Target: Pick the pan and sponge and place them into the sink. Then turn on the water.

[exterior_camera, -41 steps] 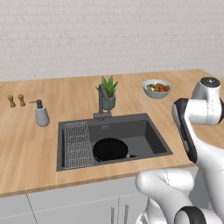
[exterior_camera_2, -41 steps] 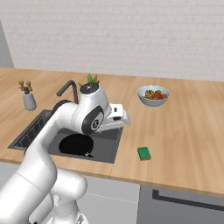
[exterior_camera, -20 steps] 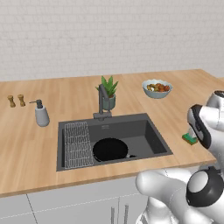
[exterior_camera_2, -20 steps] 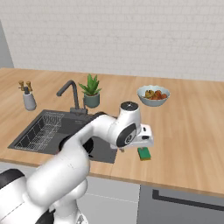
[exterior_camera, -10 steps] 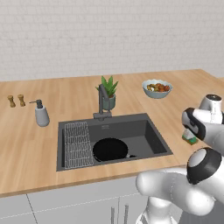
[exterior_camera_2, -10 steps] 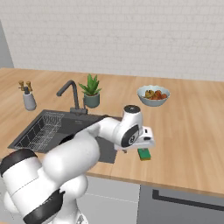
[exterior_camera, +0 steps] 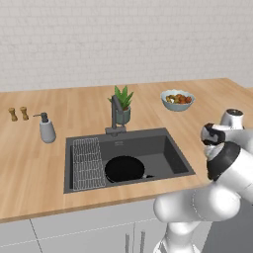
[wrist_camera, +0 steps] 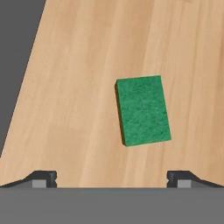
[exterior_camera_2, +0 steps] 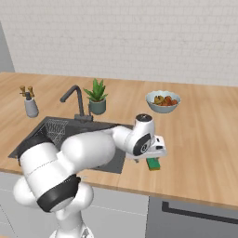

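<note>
1. A wooden counter (exterior_camera: 29, 173) with a dark sink (exterior_camera: 173, 148) set into it is being viewed from behind a white arm.
2. The pan (exterior_camera: 124, 168) is lying in the sink, just beside the wire rack (exterior_camera: 87, 157) at the pan's 9 o'clock.
3. The faucet (exterior_camera: 115, 114) is standing at the sink's back edge, with a potted plant (exterior_camera: 122, 104) just beside it.
4. The sponge (wrist_camera: 142, 109) is lying flat on the counter, green side up, at 3 o'clock of the sink and apart from its rim.
5. In the right base view, the gripper (exterior_camera_2: 149, 157) is being held right over the sponge (exterior_camera_2: 154, 163).
6. In the hand view, the fingers (wrist_camera: 43, 178) are spread wide, released, with nothing grasped; the sponge is seen between and beyond the two tips, nearer the right one.
7. A fruit bowl (exterior_camera: 177, 99) is sitting at 1 o'clock of the sink, well apart from it.
8. A soap bottle (exterior_camera: 47, 129) is standing at 10 o'clock of the sink, with two shakers (exterior_camera: 18, 113) farther out.
</note>
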### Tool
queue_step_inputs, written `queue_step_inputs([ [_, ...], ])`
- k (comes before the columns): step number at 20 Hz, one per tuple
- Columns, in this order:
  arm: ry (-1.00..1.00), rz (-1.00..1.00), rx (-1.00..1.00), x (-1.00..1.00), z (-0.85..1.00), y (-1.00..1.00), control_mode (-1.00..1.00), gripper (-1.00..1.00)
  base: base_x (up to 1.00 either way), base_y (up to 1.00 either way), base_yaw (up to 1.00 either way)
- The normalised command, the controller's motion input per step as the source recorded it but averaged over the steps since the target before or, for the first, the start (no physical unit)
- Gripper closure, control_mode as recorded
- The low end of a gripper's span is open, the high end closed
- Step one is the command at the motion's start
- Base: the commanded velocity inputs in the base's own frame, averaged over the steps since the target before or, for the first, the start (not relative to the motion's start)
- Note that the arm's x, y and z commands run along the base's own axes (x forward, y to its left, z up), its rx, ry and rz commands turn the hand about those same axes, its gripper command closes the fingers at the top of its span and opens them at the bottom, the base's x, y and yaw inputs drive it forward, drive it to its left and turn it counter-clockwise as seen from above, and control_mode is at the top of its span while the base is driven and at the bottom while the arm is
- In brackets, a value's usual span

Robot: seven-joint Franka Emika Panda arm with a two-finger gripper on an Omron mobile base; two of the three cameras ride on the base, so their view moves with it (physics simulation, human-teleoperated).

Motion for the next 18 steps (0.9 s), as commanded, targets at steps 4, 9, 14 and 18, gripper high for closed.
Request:
queue_step_inputs([
  [4,0.01,0.01,0.00,0.37,-0.23,-0.19,-1.00,-1.00,0.00,0.00,0.00],
  [9,0.01,0.01,0.00,0.33,-0.28,-0.13,-1.00,-1.00,0.00,0.00,0.00],
  [14,0.02,0.01,0.00,0.33,-0.24,-0.13,-1.00,-1.00,0.00,0.00,0.00],
  [18,0.00,0.02,0.00,0.23,-0.19,-0.24,-1.00,-1.00,0.00,0.00,0.00],
])
